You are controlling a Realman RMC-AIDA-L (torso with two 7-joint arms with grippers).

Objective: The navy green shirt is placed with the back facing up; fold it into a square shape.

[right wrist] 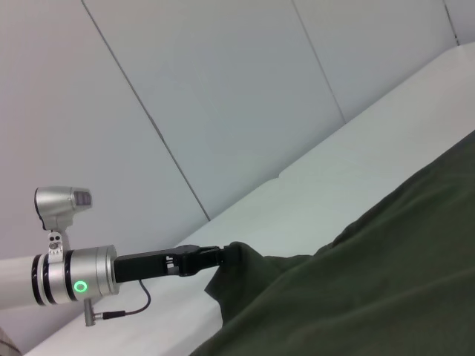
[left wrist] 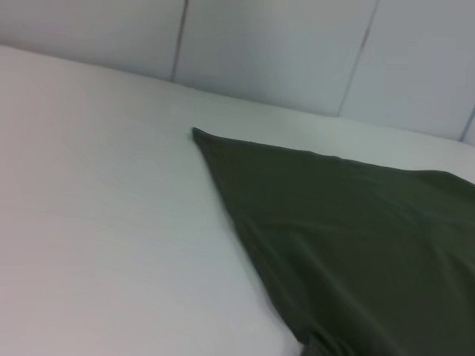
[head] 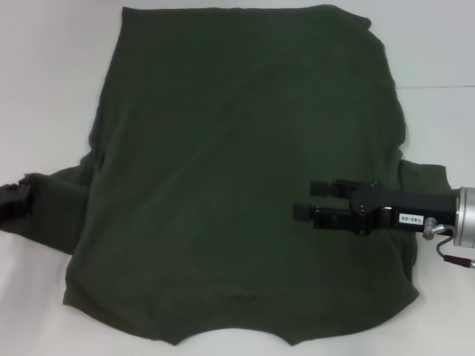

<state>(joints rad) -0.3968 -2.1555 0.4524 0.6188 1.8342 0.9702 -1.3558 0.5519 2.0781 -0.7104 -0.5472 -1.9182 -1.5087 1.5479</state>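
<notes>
The navy green shirt (head: 237, 185) lies spread flat on the white table, plain back up, its collar edge toward me. It also fills the lower right of the left wrist view (left wrist: 356, 245) and the right wrist view (right wrist: 386, 274). My left gripper (head: 21, 197) is at the table's left edge, shut on the tip of the shirt's left sleeve (head: 63, 196). The right wrist view shows that left gripper (right wrist: 211, 259) holding the sleeve tip slightly lifted. My right gripper (head: 310, 199) hovers open over the shirt's right side, pointing left, with nothing between its fingers.
The white table (head: 52, 67) extends around the shirt on the left, right and far sides. A grey panelled wall (left wrist: 267, 44) stands behind the table's far edge.
</notes>
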